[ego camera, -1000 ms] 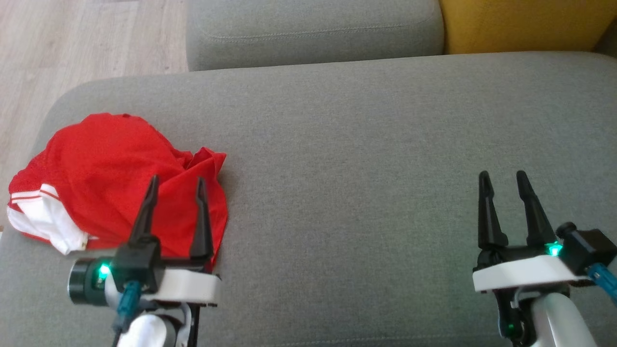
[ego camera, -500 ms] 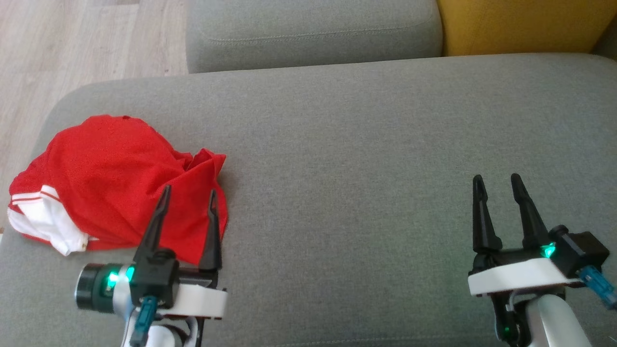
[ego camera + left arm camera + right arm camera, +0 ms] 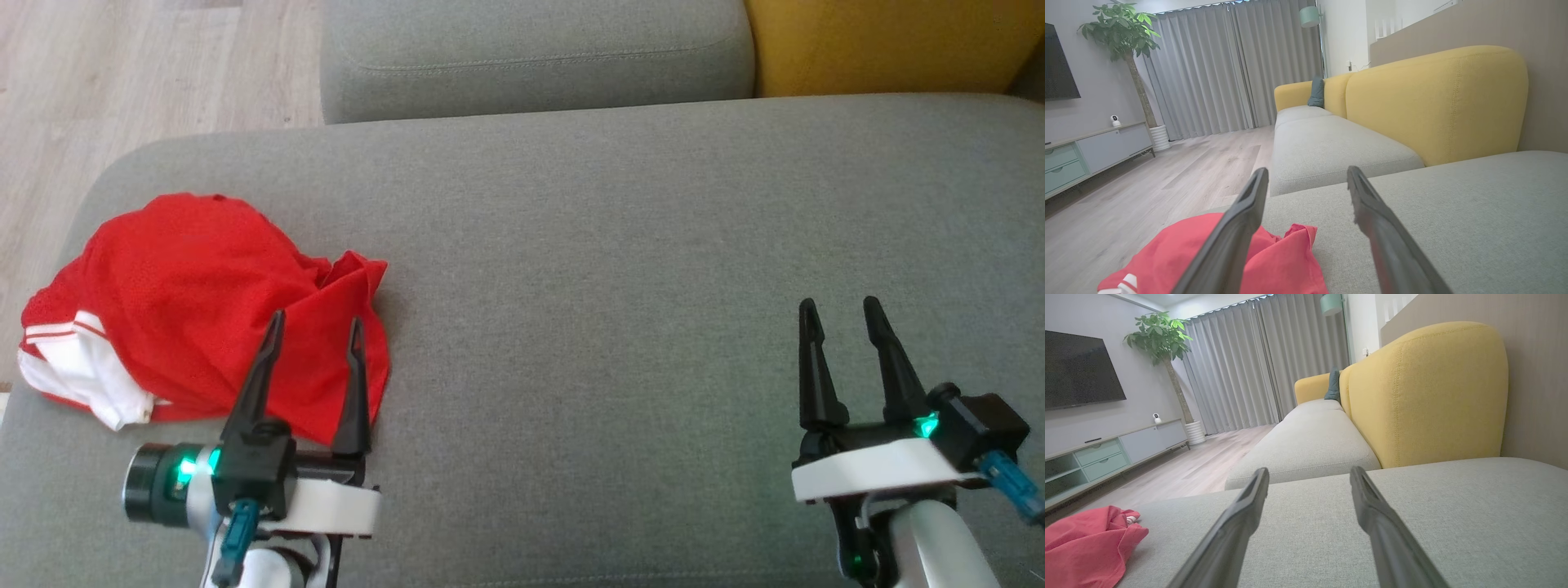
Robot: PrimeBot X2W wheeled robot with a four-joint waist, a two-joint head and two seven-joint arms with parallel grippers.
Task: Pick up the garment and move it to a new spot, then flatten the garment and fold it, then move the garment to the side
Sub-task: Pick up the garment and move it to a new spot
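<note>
Imo this is the very first step, the pick-up, and nothing's been grabbed yet. The garment is a red mesh thing w/ white trim, lying in a crumpled heap at the left end of the grey seat cushion, close to the edge w/ the wood floor beyond it.

The left gripper is at the near-right edge of the heap. In the head view its fingers overlap the red fabric, and in the left wrist view the cloth sits low and to the left under them. Jaws are spread wide w/ nothing between them. Can't tell if the tips touch the fabric, but it looks like a hover to me.

The right gripper is well apart over bare cushion on the right, also spread wide and empty.

Next move, I'd guess: left arm drops and nudges left so a raised fold sits between the fingers, then pinches. It's slippery mesh, so it prob needs a decent bunch or it'll slide out when lifted
</note>
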